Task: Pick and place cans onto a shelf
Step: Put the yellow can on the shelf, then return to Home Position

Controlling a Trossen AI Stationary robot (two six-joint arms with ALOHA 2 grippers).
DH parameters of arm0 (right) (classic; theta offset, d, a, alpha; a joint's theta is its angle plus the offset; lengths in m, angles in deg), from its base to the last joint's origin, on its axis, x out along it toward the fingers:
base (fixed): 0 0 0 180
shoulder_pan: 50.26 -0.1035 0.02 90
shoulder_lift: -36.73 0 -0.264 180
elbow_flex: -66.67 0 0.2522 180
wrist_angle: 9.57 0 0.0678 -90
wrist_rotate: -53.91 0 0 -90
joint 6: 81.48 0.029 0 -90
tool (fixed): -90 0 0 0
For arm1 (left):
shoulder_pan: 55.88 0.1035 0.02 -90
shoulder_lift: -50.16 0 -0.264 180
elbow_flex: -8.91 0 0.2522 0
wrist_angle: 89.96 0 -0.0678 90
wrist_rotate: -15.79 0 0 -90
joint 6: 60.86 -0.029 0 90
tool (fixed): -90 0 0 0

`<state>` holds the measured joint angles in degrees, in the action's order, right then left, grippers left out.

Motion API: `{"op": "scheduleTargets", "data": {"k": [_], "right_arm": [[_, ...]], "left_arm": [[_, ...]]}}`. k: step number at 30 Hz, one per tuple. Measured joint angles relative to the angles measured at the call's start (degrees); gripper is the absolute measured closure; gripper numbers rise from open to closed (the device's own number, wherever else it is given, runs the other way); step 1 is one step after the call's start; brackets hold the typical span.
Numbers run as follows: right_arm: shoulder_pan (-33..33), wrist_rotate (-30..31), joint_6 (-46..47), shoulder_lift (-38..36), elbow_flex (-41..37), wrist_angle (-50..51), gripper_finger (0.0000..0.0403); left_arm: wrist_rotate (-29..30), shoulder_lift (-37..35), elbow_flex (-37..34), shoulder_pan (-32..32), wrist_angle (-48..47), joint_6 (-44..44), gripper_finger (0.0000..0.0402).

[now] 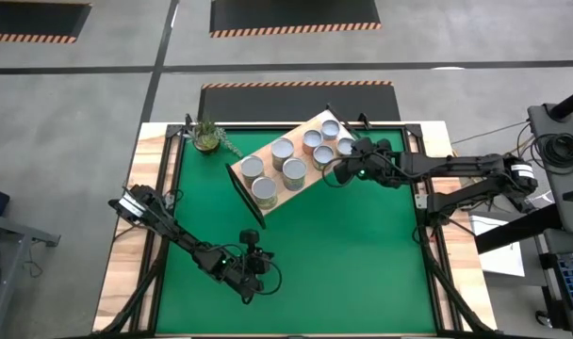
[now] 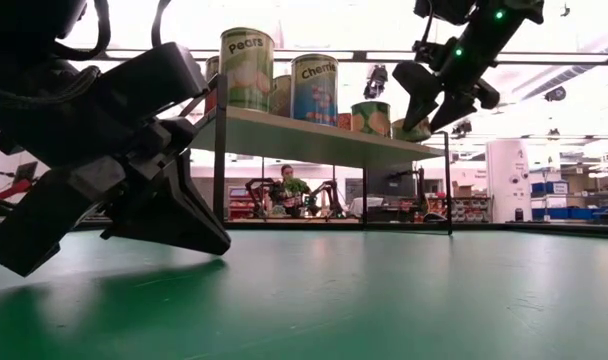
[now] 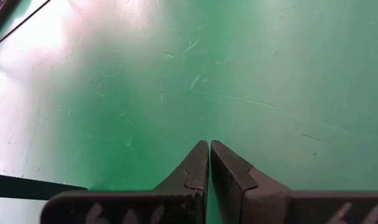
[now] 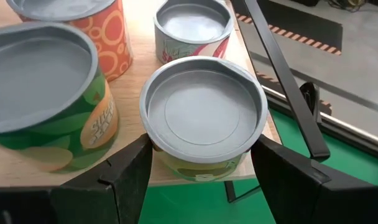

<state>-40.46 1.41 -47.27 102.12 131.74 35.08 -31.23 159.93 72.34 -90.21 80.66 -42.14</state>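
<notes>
The right gripper [image 4: 201, 165] sits at the edge of the shelf [image 4: 139, 74] with its fingers [image 4: 130, 171] spread to either side of a can [image 4: 204, 118]; the pads lie just beside the can's wall, and whether they press it cannot be told, so the hand reads as unclenched around the tin rather than gripping it; the can stands upright on the wood at the board's edge, its grey top facing the wrist camera. Just beside it, on one side of the fingers, stands a green-labelled can [image 4: 46, 106]; beyond these two stand an orange-patterned can [image 4: 89, 31] and a red-and-white can [image 4: 192, 28], all upright on the same board; past the board's edge runs the thin black frame [image 4: 282, 74], and below it the green mat [image 4: 338, 155].

From above, the right gripper [image 1: 343, 170] meets the shelf [image 1: 291, 162] at its near-right side; seven or eight cans crowd the board, among them one at its lower end [image 1: 264, 191]; a small plant [image 1: 207, 137] stands well beyond the shelf's far corner.

From table height, the right gripper [image 2: 436, 100] hangs at the shelf's [image 2: 314, 140] right end, well to the right of the pears can [image 2: 246, 68] and cherries can [image 2: 315, 88]; a person [image 2: 289, 190] sits in the room behind.

The left gripper [image 3: 209, 163] waits well apart, low over the mat [image 3: 239, 74], fingers pressed together, holding nothing.
</notes>
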Motion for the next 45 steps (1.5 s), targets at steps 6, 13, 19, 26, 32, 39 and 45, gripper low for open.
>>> {"op": "scheduleTargets", "data": {"k": [6, 13, 19, 26, 32, 39, 45], "right_arm": [[0.0, 0.0, -0.8, 0.0, 0.0, 0.1, 0.0154], [0.0, -0.2, -0.3, 0.0, 0.0, 0.1, 0.0144], [0.0, -0.2, -0.4, 0.0, 0.0, 0.1, 0.0109], [0.0, -1.6, -1.8, -1.7, 0.3, 1.0, 0.0088], [-0.1, -8.4, -2.7, -6.4, 4.8, 5.7, 0.0096], [-5.7, -12.5, -11.8, -11.9, 5.9, 4.6, 0.0119], [-15.1, -11.6, -16.9, -15.6, 1.7, -1.7, 0.014]], "left_arm": [[0.0, 0.0, 0.0, 0.0, 0.0, 0.0, 0.0401], [0.0, 0.0, 0.0, 0.0, 0.0, 0.0, 0.0402], [0.0, -0.1, 0.0, 0.0, 0.0, 0.0, 0.0402], [0.0, -0.2, 0.0, -0.1, 0.0, 0.0, 0.0402], [0.0, -2.4, 0.0, -1.0, -2.2, 0.4, 0.0402], [-0.5, -11.5, 0.0, -3.4, -13.8, 0.8, 0.0402], [-12.9, -22.0, 0.0, -5.5, -17.1, 0.6, 0.0402]]}}
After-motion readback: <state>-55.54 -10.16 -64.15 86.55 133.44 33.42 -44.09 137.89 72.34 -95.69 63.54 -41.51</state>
